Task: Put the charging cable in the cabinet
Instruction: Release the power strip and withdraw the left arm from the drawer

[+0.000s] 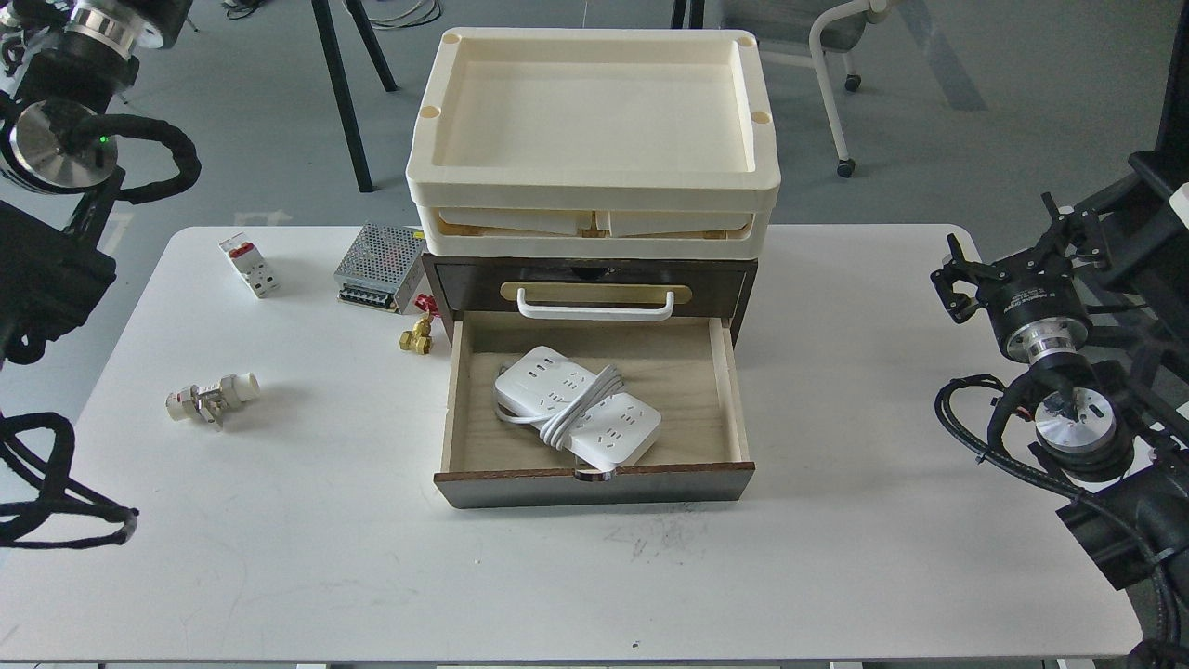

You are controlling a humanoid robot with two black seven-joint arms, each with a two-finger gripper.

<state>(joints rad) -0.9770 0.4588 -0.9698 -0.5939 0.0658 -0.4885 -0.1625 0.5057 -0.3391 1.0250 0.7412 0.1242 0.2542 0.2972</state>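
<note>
The charging cable (578, 405), a white power strip with its thick cord wrapped round the middle, lies flat inside the open bottom drawer (692, 372) of the cabinet (594, 279), a dark brown drawer unit with a brass plate and a white handle (594, 308). Nothing touches the strip. My left arm (56, 158) is raised at the top left edge and its gripper is out of view. My right gripper (966, 279) hangs over the table's right edge, far from the drawer. It is seen small and dark, but its two fingers stand wide open.
Cream trays (594, 121) are stacked on the cabinet. To its left on the white table (836, 557) lie a perforated metal box (381, 265), a white-and-red breaker block (248, 265), a brass fitting (416, 336) and a small white connector (212, 397).
</note>
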